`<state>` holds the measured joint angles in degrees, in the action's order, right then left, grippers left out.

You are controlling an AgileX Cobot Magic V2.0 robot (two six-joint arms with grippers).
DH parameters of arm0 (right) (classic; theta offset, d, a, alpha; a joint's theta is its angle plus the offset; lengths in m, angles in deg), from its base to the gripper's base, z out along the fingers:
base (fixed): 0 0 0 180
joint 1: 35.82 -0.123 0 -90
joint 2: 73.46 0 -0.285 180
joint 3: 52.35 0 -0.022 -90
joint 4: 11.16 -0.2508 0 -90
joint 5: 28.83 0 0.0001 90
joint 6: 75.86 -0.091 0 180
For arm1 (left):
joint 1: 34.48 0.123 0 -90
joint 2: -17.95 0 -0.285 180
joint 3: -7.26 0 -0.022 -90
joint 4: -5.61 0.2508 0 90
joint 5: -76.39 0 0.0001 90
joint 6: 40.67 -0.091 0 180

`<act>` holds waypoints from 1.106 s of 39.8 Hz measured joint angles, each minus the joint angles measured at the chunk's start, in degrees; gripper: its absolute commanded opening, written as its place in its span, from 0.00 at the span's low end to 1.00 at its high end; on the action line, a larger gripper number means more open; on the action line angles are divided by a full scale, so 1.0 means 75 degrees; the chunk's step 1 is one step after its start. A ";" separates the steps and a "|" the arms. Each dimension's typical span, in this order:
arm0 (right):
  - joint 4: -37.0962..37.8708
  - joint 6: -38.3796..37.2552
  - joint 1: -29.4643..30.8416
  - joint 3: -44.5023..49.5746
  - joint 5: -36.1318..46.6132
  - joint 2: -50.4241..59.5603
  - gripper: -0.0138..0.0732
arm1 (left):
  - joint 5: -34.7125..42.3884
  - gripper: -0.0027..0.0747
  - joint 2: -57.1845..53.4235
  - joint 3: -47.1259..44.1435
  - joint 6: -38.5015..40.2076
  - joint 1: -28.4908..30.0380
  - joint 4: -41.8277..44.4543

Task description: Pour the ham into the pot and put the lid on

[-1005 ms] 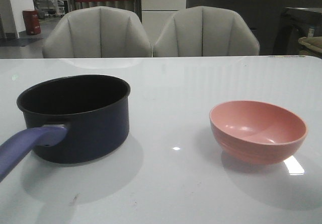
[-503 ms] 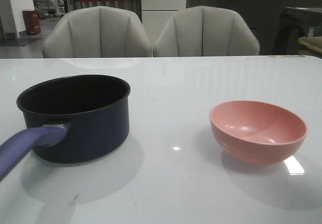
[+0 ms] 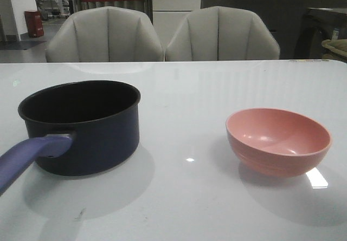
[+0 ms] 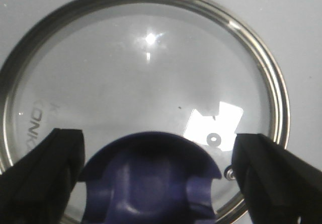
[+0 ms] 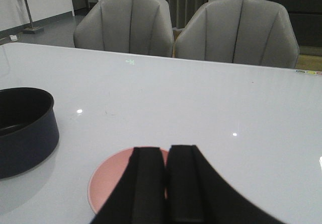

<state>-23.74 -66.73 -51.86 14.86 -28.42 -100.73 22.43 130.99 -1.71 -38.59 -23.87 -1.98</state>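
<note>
Left gripper (image 4: pixel 153 176): jaws wide, straddling the lid (image 4: pixel 146 90) knob, not clamped. Right gripper (image 5: pixel 166 183): jaws closed, empty, short of the pink bowl (image 3: pixel 278 139). We find the pot (image 3: pixel 81 124) uncovered; no ham visible. We judge covering remains.

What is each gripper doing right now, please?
Left gripper: open, fingers either side of the lid knob, not gripping.
Right gripper: shut, empty.

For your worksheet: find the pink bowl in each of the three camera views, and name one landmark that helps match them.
Front view: pink bowl at right, on the table.
Left wrist view: not in it.
Right wrist view: low centre, partly behind the right end effector.
Shared landmark: the pot.
</note>
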 measured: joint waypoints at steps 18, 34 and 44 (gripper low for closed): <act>0.0000 0.0000 0.0000 0.0000 0.0000 0.0000 0.33 | -0.0192 0.23 0.0081 0.0128 0.0000 0.0000 0.0152; 0.0000 0.0000 0.0000 0.0000 0.0000 0.0000 0.33 | -0.0196 0.18 0.0066 0.0196 -0.0052 0.0000 0.0141; 0.0000 0.0000 0.0000 0.0000 0.0000 0.0000 0.33 | -0.0225 0.18 -0.0650 0.0736 -0.0148 0.0000 0.0141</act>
<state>-23.74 -66.73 -51.86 14.86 -28.42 -100.73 20.74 126.12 3.81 -39.71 -23.87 -0.93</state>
